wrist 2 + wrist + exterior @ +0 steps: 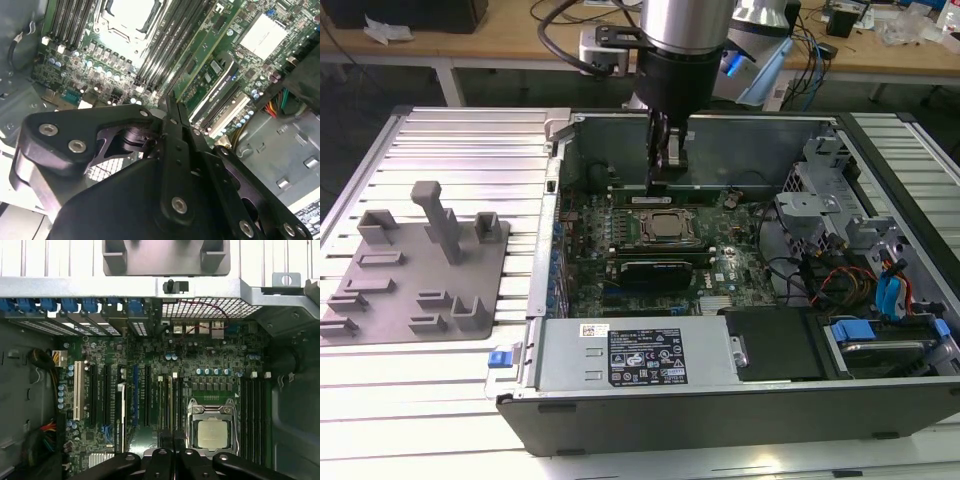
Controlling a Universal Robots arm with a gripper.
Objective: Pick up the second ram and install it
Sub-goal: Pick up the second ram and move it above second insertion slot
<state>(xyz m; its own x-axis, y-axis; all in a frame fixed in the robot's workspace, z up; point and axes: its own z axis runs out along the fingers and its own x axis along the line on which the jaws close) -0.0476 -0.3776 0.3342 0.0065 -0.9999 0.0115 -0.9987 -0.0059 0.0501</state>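
Tool (pixel 666 178) over the board of open computer case (pixel 720 425), fingers closed tight on the second ram (pixel 205 47), green stick, whether it is seated in its slot can't be told, grey fixture tray (pixel 405 300) on surface (pixel 460 140), the exterior view's left.

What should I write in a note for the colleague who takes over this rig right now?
Tool: shut, over the board of the open case, tips over the memory slots beside the processor.
Second ram: green stick lined up along those slots, at the tool's tips.
Done: ram brought over the board.
Left: whether it is fully seated cannot be told.
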